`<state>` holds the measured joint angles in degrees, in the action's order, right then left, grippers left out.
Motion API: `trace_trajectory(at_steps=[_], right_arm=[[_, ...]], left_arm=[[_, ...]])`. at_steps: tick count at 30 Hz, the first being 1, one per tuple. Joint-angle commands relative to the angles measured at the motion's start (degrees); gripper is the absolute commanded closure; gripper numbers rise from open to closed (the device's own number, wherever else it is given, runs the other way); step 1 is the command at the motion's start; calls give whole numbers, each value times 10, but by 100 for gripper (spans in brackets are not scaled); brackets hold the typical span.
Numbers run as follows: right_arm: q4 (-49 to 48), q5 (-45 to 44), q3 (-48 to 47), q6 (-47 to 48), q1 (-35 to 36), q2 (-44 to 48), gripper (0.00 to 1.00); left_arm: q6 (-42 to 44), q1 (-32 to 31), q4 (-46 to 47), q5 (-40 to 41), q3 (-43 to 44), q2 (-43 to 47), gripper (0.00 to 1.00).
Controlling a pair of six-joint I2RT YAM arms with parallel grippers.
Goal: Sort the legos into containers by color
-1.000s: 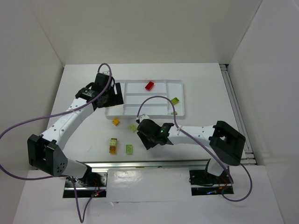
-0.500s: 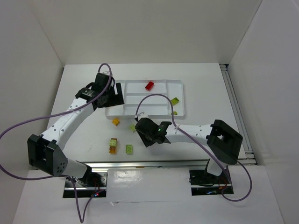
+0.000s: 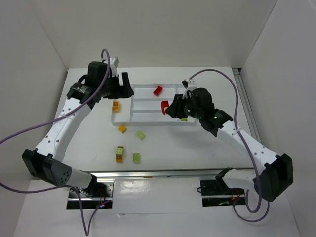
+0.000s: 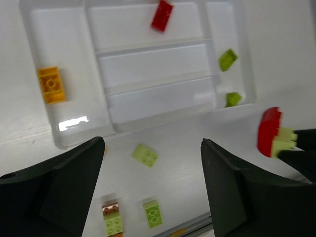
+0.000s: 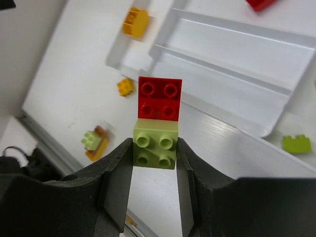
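White table, white walls. Nearest, four loose legos: one green-on-orange stack, two greens, one small yellow. Right gripper is clenched on a red-green pair, aloft at the tray. Light, stiff and slick, I'd say; pinch the flat sides. In the tray: one orange, one red, two greens. Left gripper gapes wide above the tray's left end.

White tray on a white table. Inside it, a red brick far, an orange brick at the left. The black right gripper holds a two-colour pair, red and light green. Nearer, a yellow-orange brick and a light green brick.
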<state>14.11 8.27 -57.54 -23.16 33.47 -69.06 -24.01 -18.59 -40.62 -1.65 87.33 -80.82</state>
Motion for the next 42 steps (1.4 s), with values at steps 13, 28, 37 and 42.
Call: trace_trajectory(at_steps=[13, 28, 37, 42], right_arm=[[-145, 298, 18, -43, -85, 52, 66], [-314, 452, 36, -128, -90, 34, 66], [-289, 468, 18, -103, -61, 1, 66], [-297, 462, 18, -95, -38, -11, 66]], left_arm=[[91, 24, 181, -553, -69, 29, 6], [-79, 24, 440, -706, -173, 17, 4], [-75, 12, 445, -711, -177, 11, 1], [-72, 7, 445, -706, -173, 11, 9]])
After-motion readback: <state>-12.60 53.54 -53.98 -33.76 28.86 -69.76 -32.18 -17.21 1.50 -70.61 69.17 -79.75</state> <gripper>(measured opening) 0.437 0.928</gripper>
